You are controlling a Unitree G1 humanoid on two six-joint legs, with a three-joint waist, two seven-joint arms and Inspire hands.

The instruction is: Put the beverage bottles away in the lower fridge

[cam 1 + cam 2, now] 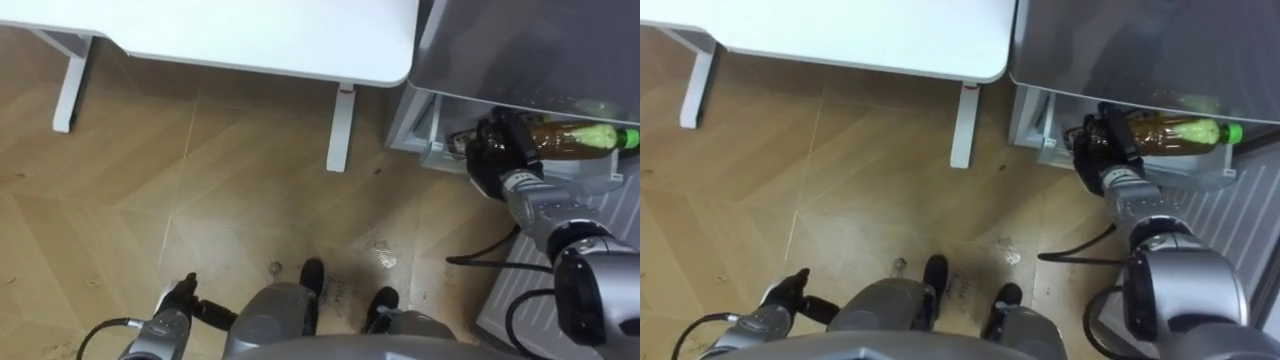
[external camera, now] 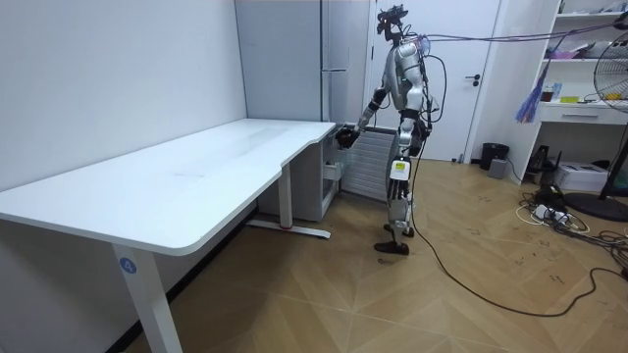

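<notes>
Bottle (image 1: 575, 138) lies gripped in the right hand's (image 1: 493, 152) curled fingers (image 1: 508, 124) at the fridge (image 1: 540, 50).

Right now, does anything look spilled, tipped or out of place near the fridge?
Nothing serious. The bottle lies sideways, but the right hand grips it at the fridge's open lower compartment. A pale smudge marks the floor by the feet; whether it's wet, I can't tell.

The bottle (image 1: 575, 138) is amber-brown with a green cap, the table (image 1: 250, 30) white, the floor (image 1: 200, 180) tan herringbone
</notes>
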